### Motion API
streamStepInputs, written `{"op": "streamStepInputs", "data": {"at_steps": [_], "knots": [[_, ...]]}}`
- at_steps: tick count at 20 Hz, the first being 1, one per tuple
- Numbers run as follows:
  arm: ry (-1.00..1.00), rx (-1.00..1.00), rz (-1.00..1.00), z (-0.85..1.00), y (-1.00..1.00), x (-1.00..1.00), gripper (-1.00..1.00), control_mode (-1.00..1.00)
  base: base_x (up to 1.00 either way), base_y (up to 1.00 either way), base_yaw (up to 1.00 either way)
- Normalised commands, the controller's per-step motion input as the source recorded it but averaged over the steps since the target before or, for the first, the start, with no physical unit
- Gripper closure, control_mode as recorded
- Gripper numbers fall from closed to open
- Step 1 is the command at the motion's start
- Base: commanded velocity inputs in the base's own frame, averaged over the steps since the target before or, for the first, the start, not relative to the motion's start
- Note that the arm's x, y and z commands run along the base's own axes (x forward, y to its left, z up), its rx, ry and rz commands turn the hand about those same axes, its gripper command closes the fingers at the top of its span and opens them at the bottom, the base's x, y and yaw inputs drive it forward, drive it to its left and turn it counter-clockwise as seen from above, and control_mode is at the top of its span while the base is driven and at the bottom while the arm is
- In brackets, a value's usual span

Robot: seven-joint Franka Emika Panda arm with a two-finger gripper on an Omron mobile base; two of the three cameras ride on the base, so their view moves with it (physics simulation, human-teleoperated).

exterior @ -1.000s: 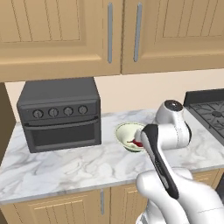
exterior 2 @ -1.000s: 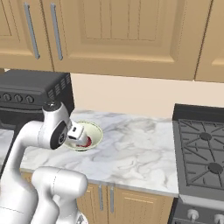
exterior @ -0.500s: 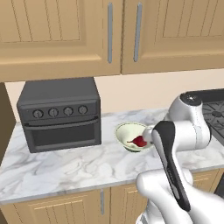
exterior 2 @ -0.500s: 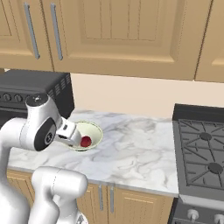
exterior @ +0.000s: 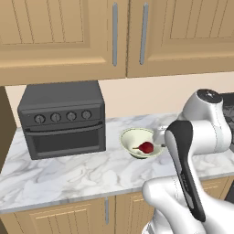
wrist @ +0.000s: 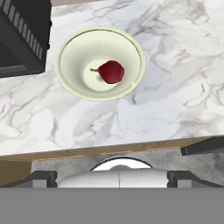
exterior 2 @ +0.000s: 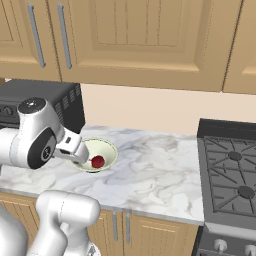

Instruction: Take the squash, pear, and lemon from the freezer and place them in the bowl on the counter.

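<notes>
On the white marble counter (exterior: 82, 171) stands the small cream bowl (exterior: 129, 137) (exterior 2: 107, 148) (wrist: 70, 52). A dark red pear (exterior: 146, 147) (exterior 2: 98, 161) (wrist: 112, 71) with a short stem lies in its middle. My gripper (wrist: 114, 177) hangs above the counter's front edge, on the near side of the bowl, looking down at it. It is open, its two dark fingertips (wrist: 43, 178) spread wide with nothing between them. In the right base view the hand sits just left of the bowl's rim. The squash, the lemon and the freezer are out of view.
A dark grey toaster oven (exterior: 61, 119) (exterior 2: 55, 100) (wrist: 22, 35) stands close beside the bowl. A gas stove (exterior 2: 230, 170) takes up the counter's other end. Wooden wall cabinets (exterior: 114, 32) hang above. Bare marble lies between bowl and stove.
The hand has drawn back from over the bowl toward the counter's front edge, and the arm's elbow has swung outward. The pear stays lying in the bowl.
</notes>
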Motion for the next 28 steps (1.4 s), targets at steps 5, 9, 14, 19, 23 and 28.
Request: {"op": "streamStepInputs", "data": {"at_steps": [5,9,14,19,23,28], "knots": [[0.00,0.00,0.01,0.26,0.00,-0.15,-1.00,-1.00,0.00,0.00,0.00],[0.00,0.00,0.05,0.27,-0.05,-0.17,-1.00,-1.00,0.00,0.00,0.00],[-0.07,-0.01,0.02,0.37,0.00,-0.25,-1.00,-1.00,0.00,0.00,0.00],[0.00,-0.03,0.00,0.21,-0.01,-0.50,-1.00,-1.00,0.00,0.00,0.00],[-0.01,-0.02,0.00,0.16,-0.03,-0.50,-1.00,-1.00,0.00,0.00,0.00],[0.00,0.00,0.00,0.13,-0.15,-0.43,-1.00,-1.00,0.00,0.00,0.00]]}}
